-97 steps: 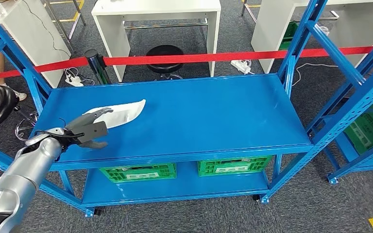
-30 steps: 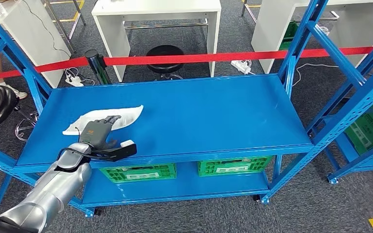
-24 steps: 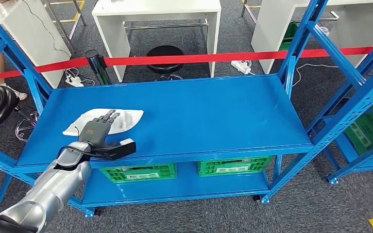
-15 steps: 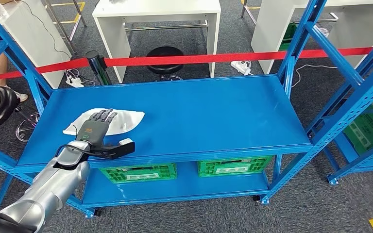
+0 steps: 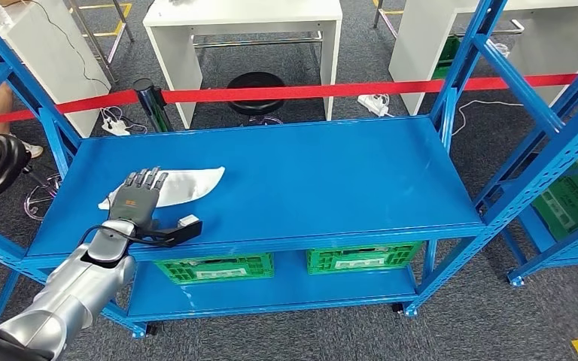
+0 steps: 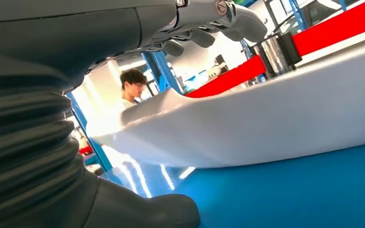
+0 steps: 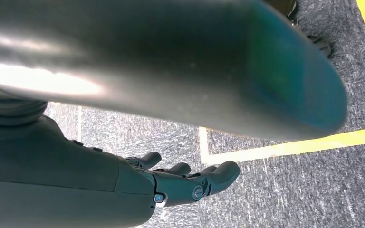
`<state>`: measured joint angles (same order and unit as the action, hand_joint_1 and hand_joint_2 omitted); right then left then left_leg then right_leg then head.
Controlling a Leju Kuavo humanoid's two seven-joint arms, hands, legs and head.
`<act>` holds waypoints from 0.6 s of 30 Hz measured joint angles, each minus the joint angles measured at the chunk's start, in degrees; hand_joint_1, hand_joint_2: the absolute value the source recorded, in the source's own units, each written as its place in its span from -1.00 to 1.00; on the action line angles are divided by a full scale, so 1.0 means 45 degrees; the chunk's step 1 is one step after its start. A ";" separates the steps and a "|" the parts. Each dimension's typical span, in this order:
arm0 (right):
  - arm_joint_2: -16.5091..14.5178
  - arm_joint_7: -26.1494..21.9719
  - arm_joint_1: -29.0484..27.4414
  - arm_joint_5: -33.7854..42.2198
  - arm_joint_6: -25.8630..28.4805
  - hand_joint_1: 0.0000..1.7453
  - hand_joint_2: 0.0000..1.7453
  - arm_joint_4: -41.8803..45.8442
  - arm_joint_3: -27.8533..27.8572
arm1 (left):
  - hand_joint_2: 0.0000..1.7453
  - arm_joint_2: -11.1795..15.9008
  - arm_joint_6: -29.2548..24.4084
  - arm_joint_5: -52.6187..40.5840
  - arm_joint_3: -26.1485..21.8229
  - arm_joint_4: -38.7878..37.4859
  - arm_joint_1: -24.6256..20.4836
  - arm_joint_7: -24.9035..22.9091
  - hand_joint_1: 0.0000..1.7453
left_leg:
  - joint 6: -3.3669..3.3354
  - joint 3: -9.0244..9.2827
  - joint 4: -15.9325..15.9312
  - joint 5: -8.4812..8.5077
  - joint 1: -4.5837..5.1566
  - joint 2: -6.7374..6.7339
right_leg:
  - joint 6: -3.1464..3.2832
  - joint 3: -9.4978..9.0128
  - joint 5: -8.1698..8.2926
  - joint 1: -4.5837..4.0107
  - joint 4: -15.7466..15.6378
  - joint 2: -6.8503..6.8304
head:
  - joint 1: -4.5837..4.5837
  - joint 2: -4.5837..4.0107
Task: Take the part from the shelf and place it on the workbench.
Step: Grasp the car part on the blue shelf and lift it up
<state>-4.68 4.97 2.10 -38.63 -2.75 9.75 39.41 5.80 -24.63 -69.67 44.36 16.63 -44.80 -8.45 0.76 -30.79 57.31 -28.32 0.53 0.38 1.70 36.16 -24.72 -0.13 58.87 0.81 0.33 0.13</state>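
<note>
- I am looking down through the head view at the blue shelf (image 5: 286,173), and the white part (image 5: 184,184) is lying flat on its top deck, toward the left end and well in from the front edge.
- My left hand (image 5: 137,201) is sitting over the near, left end of the part with the palm facing down; the fingers (image 5: 144,179) are spreading flat across the white surface and the thumb (image 5: 184,224) is sticking out sideways toward the front edge of the deck.
- In the left wrist view the part (image 6: 266,123) is resting on the blue deck, with the fingers (image 6: 204,33) arching above it and the thumb (image 6: 142,211) lying low on the deck beside it; nothing is closing around the part, so I am reading this hand as released and not gripping.
- I cannot tell whether the fingertips are actually touching the part.
- My right hand (image 7: 180,183) is hanging over grey carpet beside a yellow floor line (image 7: 285,147), holding nothing, fingers loosely curling yet apart.
- Two green crates (image 5: 214,267) are sitting on the lower deck of the shelf.
- A red barrier tape (image 5: 331,90) is running behind the shelf, with a white table (image 5: 244,22) and a black stool (image 5: 256,86) beyond it.
- A person (image 6: 132,88) is standing in the background of the left wrist view.
</note>
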 joint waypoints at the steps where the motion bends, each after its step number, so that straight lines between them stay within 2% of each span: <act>1: 0.0000 -0.0001 0.0001 -0.0001 0.0000 -1.00 -1.00 0.0000 0.0002 | 1.00 0.0010 0.0057 -0.0013 0.0024 -0.0026 -0.0023 -0.0079 -1.00 | 0.0000 0.0000 0.0000 0.0000 0.0000 0.0000 | 0.0000 0.0000 0.0000 0.0000 0.0000 0.0000 | 0.0000 0.0000; 6: 0.0000 -0.0001 0.0003 -0.0006 -0.0002 -1.00 -1.00 0.0000 0.0008 | 1.00 0.0027 0.0263 -0.0027 0.0053 -0.0142 -0.0090 -0.0416 -1.00 | -0.0001 0.0002 0.0000 0.0000 0.0002 0.0000 | 0.0000 -0.0002 0.0000 0.0002 0.0000 0.0000 | 0.0000 0.0000; 7: 0.0000 -0.0002 0.0004 -0.0007 -0.0001 -1.00 -1.00 0.0000 0.0010 | 1.00 0.0027 0.0301 -0.0027 0.0055 -0.0163 -0.0101 -0.0475 -0.92 | -0.0001 0.0003 0.0000 0.0000 0.0002 0.0000 | 0.0000 -0.0003 0.0000 0.0002 0.0000 0.0000 | 0.0000 0.0000; 10: 0.0000 -0.0002 0.0003 -0.0007 0.0000 -1.00 -1.00 0.0000 0.0018 | 1.00 0.0027 0.0415 -0.0029 0.0056 -0.0226 -0.0134 -0.0634 0.59 | -0.0001 0.0006 0.0000 0.0000 0.0002 0.0000 | 0.0000 -0.0004 0.0000 0.0001 0.0000 0.0000 | 0.0000 0.0000; 11: 0.0000 -0.0004 0.0003 -0.0007 0.0000 -1.00 -1.00 0.0000 0.0023 | 1.00 0.0027 0.0447 -0.0030 0.0056 -0.0253 -0.0138 -0.0670 1.00 | -0.0001 0.0006 0.0000 0.0000 0.0002 0.0000 | 0.0000 -0.0004 0.0000 0.0001 0.0000 0.0000 | 0.0000 0.0000; 18: 0.0000 -0.0010 0.0000 -0.0006 0.0000 -1.00 -1.00 0.0000 0.0084 | 1.00 0.0027 0.0550 -0.0031 0.0063 -0.0455 -0.0087 -0.0711 1.00 | 0.0001 0.0005 0.0000 0.0001 0.0002 -0.0001 | 0.0000 -0.0001 0.0000 0.0000 0.0001 0.0000 | 0.0000 0.0000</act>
<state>-4.68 4.93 2.10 -38.66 -2.75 9.75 39.79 5.92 -22.15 -69.81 44.64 14.58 -45.19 -11.66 0.76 -30.77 57.31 -28.32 0.54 0.38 1.70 36.16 -24.72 -0.13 58.87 0.81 0.33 0.13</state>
